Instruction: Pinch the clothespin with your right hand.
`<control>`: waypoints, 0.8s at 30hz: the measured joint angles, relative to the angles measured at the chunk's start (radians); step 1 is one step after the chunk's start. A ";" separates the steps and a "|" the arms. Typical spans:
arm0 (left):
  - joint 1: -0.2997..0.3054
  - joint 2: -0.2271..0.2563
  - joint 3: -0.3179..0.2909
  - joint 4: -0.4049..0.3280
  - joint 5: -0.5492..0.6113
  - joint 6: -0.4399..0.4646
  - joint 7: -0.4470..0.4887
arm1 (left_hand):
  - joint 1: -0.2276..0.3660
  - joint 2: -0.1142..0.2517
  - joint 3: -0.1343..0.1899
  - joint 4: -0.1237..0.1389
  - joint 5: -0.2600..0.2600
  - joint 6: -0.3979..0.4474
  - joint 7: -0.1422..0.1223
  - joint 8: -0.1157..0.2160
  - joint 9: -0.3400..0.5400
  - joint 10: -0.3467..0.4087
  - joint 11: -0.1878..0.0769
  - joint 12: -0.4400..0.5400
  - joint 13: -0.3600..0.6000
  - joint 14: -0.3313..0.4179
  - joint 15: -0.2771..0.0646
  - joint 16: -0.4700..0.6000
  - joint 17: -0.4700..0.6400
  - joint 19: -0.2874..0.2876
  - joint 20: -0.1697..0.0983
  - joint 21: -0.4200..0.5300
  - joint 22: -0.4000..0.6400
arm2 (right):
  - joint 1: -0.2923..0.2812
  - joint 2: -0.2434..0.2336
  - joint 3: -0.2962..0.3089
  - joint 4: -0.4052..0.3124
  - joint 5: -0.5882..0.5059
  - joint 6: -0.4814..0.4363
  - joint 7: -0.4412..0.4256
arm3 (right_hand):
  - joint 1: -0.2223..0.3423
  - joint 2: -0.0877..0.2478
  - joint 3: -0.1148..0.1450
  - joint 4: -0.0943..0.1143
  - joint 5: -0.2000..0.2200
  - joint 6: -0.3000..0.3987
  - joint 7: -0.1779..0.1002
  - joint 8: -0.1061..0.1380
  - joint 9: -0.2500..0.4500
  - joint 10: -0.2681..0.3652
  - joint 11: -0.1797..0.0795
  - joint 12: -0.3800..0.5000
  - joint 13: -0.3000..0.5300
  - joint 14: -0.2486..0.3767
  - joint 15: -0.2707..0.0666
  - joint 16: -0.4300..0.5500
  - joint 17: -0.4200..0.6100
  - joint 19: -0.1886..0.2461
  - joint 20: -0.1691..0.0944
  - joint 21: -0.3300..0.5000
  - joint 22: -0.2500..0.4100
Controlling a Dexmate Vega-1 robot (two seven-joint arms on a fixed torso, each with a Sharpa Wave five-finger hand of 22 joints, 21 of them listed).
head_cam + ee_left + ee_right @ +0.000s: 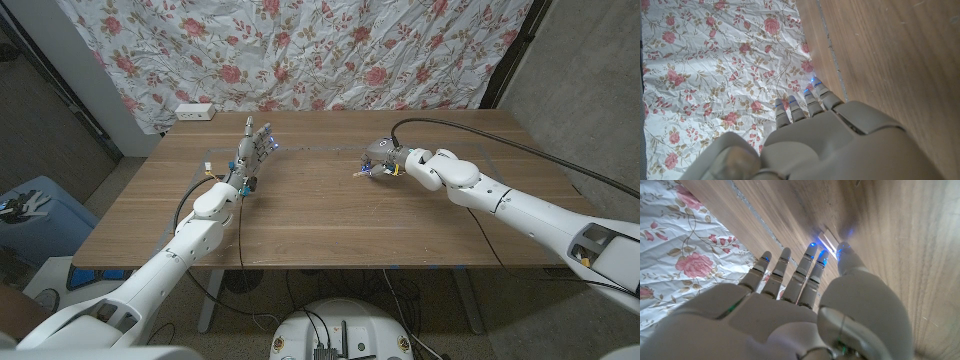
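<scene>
The clothespin (360, 171) is a small pale wooden piece on the wooden table (330, 220), right of centre. My right hand (385, 160) is at it, fingers pointing toward the table's middle. In the right wrist view the clothespin (828, 238) sits between the thumb tip (845, 252) and the nearest fingertip (821, 257), which do not yet pinch its near end; the other fingers are stretched out beside it. My left hand (250, 150) stands upright at the left of the table with its fingers apart, holding nothing; its fingers (805, 102) point toward the flowered cloth.
A flowered cloth (300, 50) hangs behind the table's far edge. A white power strip (193, 112) lies at the far left corner. A black cable (470, 130) arcs over the right arm. A blue object (35, 215) sits on the floor at the left.
</scene>
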 measured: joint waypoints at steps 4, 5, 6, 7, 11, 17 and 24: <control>0.000 0.000 0.000 0.000 0.000 0.000 0.000 | 0.000 0.000 0.000 0.000 0.000 0.000 0.000 0.000 0.000 0.000 0.000 0.000 0.000 0.000 0.000 0.000 0.000 0.000 0.000 0.000 0.000 | 0.006 0.003 -0.005 0.012 -0.003 0.005 -0.013 | 0.024 -0.002 -0.007 -0.005 0.000 0.025 0.004 0.008 0.000 0.028 0.002 0.000 0.000 0.020 -0.001 0.013 0.006 0.009 -0.009 0.000 0.000; 0.000 0.000 0.000 0.000 0.000 0.000 0.000 | 0.000 0.000 0.000 0.000 0.000 0.000 0.000 0.000 0.000 0.000 0.000 0.000 0.000 0.000 0.000 0.000 0.000 0.000 0.000 0.000 0.000 | 0.007 0.004 -0.006 0.017 -0.004 0.007 -0.018 | 0.039 -0.001 -0.009 -0.004 0.000 0.032 0.003 0.011 0.000 0.038 0.001 0.000 0.000 0.028 -0.002 0.020 0.008 0.012 -0.012 0.000 0.000; 0.000 0.000 0.000 0.000 0.000 0.000 0.000 | 0.000 0.000 0.000 0.000 0.000 0.000 0.000 0.000 0.000 0.000 0.000 0.000 0.000 0.000 0.000 0.000 0.000 0.000 0.000 0.000 0.000 | 0.008 0.004 -0.007 0.018 -0.004 0.007 -0.019 | 0.041 -0.004 -0.012 -0.001 0.000 0.039 0.004 0.014 0.000 0.044 0.000 0.000 0.001 0.029 -0.003 0.024 0.010 0.012 -0.012 0.000 0.000; 0.000 0.000 0.000 0.000 0.000 0.000 0.000 | 0.000 0.000 0.000 0.000 0.000 0.000 0.000 0.000 0.000 0.000 0.000 0.000 0.000 0.000 0.000 0.000 0.000 0.000 0.000 0.000 0.000 | 0.009 0.004 -0.008 0.021 -0.005 0.009 -0.024 | 0.043 -0.002 -0.015 -0.004 0.000 0.041 0.001 0.016 0.000 0.051 0.000 0.000 0.004 0.031 -0.006 0.029 0.013 0.013 -0.012 0.000 0.000; 0.000 0.000 0.000 0.000 0.000 0.000 0.000 | 0.000 0.000 0.000 0.000 0.000 0.000 0.000 0.000 0.000 0.000 0.000 0.000 0.000 0.000 0.000 0.000 0.000 0.000 0.000 0.000 0.000 | 0.011 0.005 -0.011 0.027 -0.007 0.012 -0.037 | 0.066 0.000 -0.029 -0.001 0.000 0.072 0.000 0.025 0.003 0.080 0.000 0.000 0.007 0.047 -0.004 0.047 0.022 0.020 -0.013 0.000 0.000; 0.000 0.000 0.000 0.000 0.000 0.000 0.000 | 0.000 0.000 0.000 0.000 0.000 0.000 0.000 0.000 0.000 0.000 0.000 0.000 0.000 0.000 0.000 0.000 0.000 0.000 0.000 0.000 0.000 | 0.013 0.005 -0.015 0.036 -0.011 0.015 -0.056 | 0.099 -0.001 -0.043 0.001 0.000 0.100 0.004 0.033 0.005 0.118 0.003 0.000 0.014 0.066 -0.005 0.070 0.032 0.027 -0.020 0.000 0.000; 0.000 0.000 0.000 0.000 0.000 0.000 0.000 | 0.000 0.000 0.000 0.000 0.000 0.000 0.000 0.000 0.000 0.000 0.000 0.000 0.000 0.000 0.000 0.000 0.000 0.000 0.000 0.000 0.000 | 0.013 0.002 -0.016 0.039 -0.011 0.018 -0.072 | 0.099 -0.001 -0.051 0.004 0.000 0.119 0.002 0.040 0.005 0.136 -0.001 0.004 0.014 0.077 -0.005 0.082 0.042 0.031 -0.023 0.000 0.000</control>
